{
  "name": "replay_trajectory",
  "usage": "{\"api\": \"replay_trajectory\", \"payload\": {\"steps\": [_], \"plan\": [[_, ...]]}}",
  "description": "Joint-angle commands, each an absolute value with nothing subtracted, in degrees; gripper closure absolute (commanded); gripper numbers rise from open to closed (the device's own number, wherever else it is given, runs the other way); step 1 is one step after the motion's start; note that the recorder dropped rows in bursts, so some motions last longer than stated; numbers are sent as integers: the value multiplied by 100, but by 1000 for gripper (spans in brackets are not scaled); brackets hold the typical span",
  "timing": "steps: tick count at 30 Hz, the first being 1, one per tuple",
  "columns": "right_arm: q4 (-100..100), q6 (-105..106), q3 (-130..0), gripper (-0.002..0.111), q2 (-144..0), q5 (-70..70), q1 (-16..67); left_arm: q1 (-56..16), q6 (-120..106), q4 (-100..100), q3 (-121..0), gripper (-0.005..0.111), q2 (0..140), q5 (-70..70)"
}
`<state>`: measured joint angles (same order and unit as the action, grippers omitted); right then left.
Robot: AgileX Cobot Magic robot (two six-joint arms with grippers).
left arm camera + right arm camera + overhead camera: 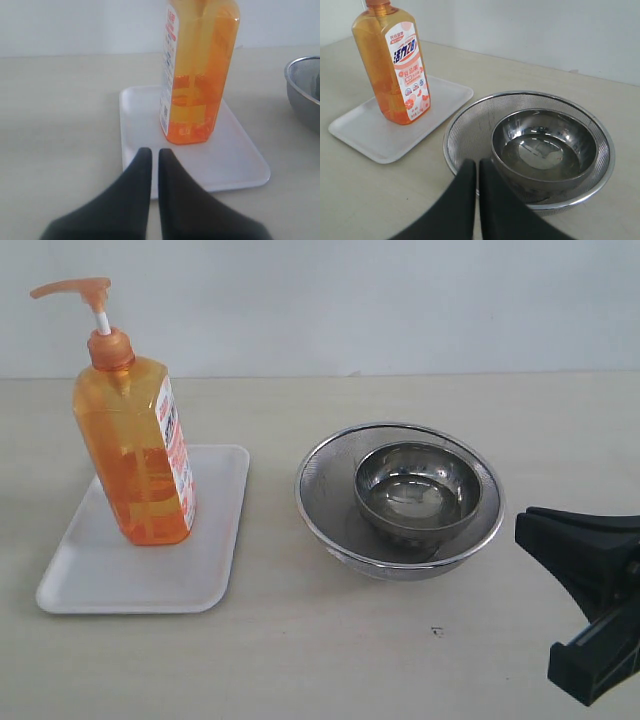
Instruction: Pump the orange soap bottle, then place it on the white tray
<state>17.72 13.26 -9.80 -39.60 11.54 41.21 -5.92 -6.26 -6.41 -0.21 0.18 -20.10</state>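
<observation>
Pump head of the orange soap bottle out of frame in 2 wrist views; steel bowl cropped in 1.

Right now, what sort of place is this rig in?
Likely a lab bench staged as a dishwashing spot: plain beige table, blank wall, orange soap bottle on a white tray, steel bowl nested in a mesh strainer.
</observation>
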Motion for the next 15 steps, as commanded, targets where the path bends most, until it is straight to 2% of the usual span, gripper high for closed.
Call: {"api": "replay_trajectory", "payload": {"steps": [1, 15], "plan": [[1767, 1344, -963, 108, -3925, 1171, 4113, -589, -582, -668, 0, 102, 0, -2007], [1767, 948, -963, 108, -3659, 1113, 3907, -589, -582, -668, 0, 102, 0, -2007]]}}
